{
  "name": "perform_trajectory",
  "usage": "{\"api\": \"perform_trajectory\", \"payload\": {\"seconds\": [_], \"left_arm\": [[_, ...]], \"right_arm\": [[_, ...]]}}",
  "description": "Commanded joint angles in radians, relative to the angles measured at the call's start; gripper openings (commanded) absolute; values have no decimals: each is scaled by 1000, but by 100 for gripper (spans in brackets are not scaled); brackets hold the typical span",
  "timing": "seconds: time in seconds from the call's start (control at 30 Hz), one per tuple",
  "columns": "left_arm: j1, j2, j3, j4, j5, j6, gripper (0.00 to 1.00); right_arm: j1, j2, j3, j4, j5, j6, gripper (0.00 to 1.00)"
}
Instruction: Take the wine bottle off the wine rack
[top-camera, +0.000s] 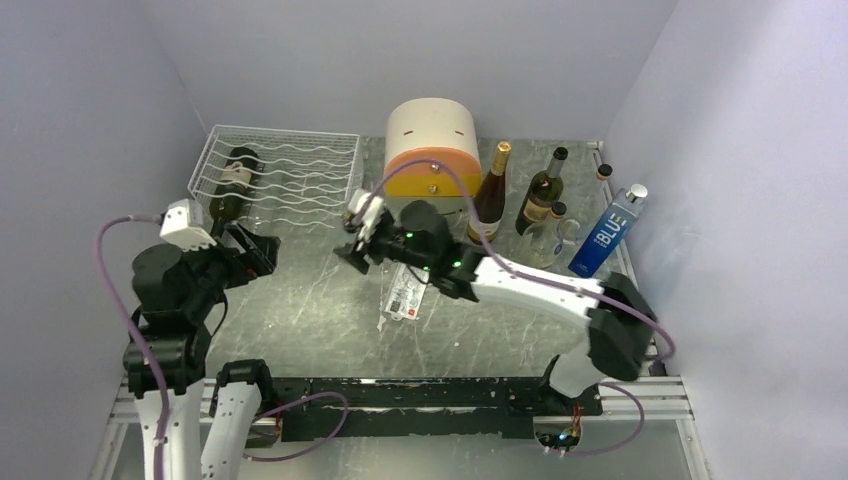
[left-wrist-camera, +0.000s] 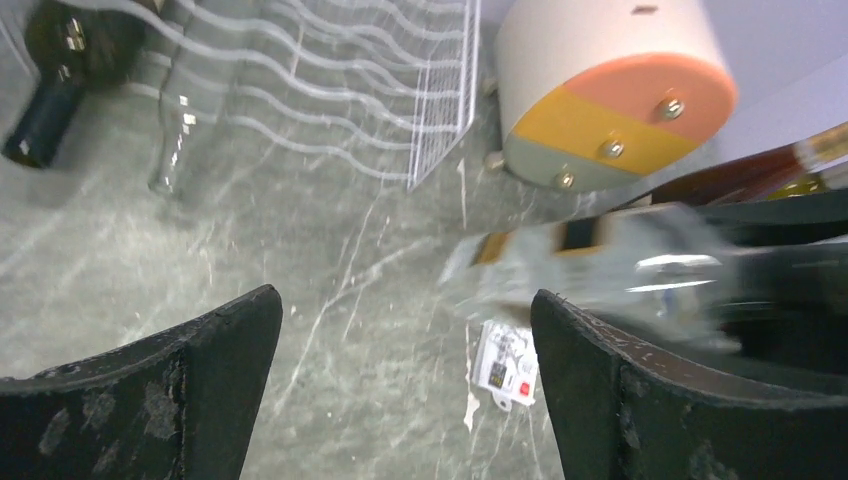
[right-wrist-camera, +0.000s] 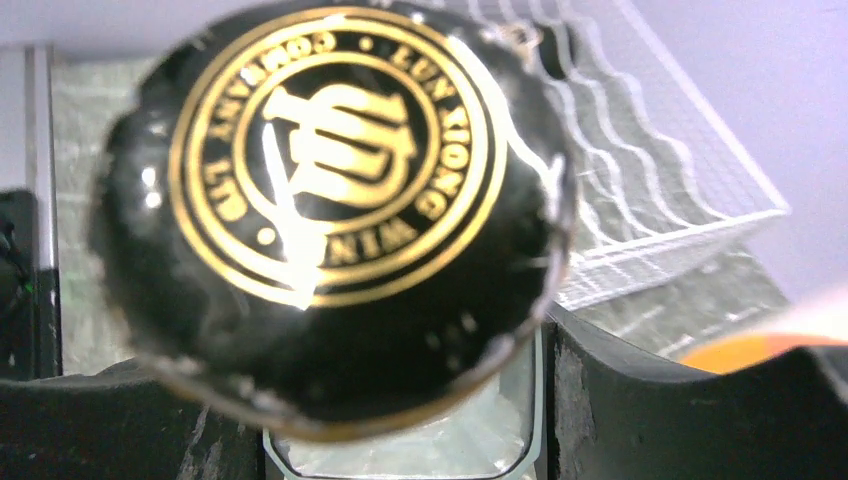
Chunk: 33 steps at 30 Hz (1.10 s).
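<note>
Near the wine rack (top-camera: 290, 165), my right jaws hold the wine bottle (right-wrist-camera: 330, 220); my left jaws gape wide above the bench (top-camera: 300, 300).

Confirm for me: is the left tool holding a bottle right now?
No, the left tool is open, its fingers wide apart and gripping nothing.

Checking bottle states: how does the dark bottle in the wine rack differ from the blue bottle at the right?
The dark bottle lies on its side in the wine rack; the blue bottle stands on the table. The dark bottle has a pale label, the blue bottle white lettering. Neither is held.
</note>
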<state>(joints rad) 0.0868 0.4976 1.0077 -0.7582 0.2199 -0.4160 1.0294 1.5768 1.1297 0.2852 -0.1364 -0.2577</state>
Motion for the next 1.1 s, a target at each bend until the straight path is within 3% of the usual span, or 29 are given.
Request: {"api": "perform_trajectory", "payload": {"seconds": [0.0, 0.17, 0.4, 0.8, 1.07], "left_arm": [[-6, -35, -126, 61, -7, -56, 97], [-5, -33, -210, 103, 2, -77, 96], [-5, 20, -239, 136, 8, -73, 92], [-4, 3, -248, 138, -5, -81, 91], [-4, 0, -249, 139, -1, -80, 91]], "right_arm": [[-36, -225, -26, 67, 127, 105, 0], [-85, -383, -85, -141, 240, 217, 0], [-135, -524, -158, -412, 575, 380, 0], [-243, -556, -317, -377, 814, 508, 0], [-321, -557, -418, -207, 791, 521, 0]]}}
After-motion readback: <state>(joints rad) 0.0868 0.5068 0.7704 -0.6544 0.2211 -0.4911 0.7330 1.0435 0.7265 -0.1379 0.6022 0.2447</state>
